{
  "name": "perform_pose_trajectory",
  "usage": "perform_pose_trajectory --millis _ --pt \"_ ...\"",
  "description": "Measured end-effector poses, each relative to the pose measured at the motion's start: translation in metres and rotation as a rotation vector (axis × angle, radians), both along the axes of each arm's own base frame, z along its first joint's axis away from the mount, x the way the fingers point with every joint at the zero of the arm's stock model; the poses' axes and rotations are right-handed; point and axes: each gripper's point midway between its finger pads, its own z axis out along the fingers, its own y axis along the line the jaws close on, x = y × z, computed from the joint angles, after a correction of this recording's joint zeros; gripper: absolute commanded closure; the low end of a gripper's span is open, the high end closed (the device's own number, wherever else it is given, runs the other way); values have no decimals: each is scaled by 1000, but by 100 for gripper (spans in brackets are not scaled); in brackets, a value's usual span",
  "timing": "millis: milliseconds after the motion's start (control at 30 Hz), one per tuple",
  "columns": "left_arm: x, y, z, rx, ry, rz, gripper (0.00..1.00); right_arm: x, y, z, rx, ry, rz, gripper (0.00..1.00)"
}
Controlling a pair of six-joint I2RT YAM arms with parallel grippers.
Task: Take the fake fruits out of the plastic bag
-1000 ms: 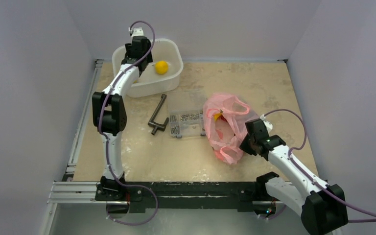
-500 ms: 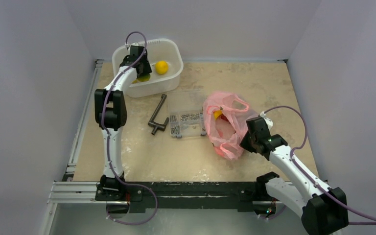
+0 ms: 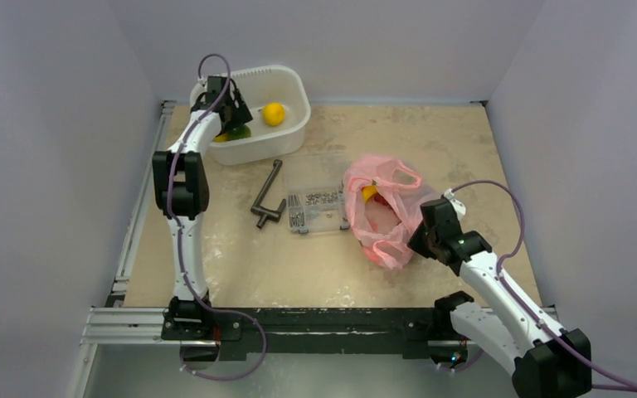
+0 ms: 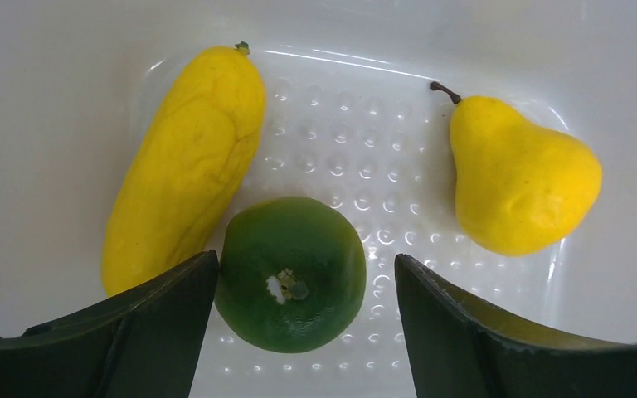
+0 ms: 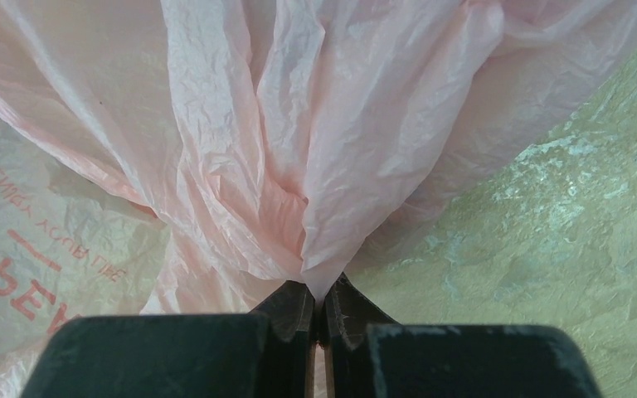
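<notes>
My left gripper (image 4: 305, 259) hangs open inside the white tub (image 3: 295, 81), low over its floor. A green lime (image 4: 290, 269) lies between the fingers, close against the left one, with a clear gap to the right one. A long yellow banana-like fruit (image 4: 182, 174) and a yellow pear (image 4: 518, 178) lie beside it. From above, the left gripper (image 3: 230, 123) covers part of the lime (image 3: 240, 132). The pink plastic bag (image 3: 380, 211) lies at centre right with a yellow fruit (image 3: 369, 194) showing in its mouth. My right gripper (image 5: 319, 292) is shut on a bunched fold of the bag (image 5: 299, 124).
A clear screw box (image 3: 319, 207) sits just left of the bag. A dark metal crank tool (image 3: 267, 195) lies between the box and the tub. Grey walls close in the table on three sides. The right gripper (image 3: 420, 237) is at the bag's near right edge.
The left gripper has dropped lower into the tub, and its jaws have widened off the green lime. The right gripper keeps its pinch on the bag, hardly moving.
</notes>
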Motion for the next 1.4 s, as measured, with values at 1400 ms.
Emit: perform_pose_trajectory --millis 1400 --pt "-387 -459 53 -258 -218 -1323 55 -39 -39 11 -137 178 -219 100"
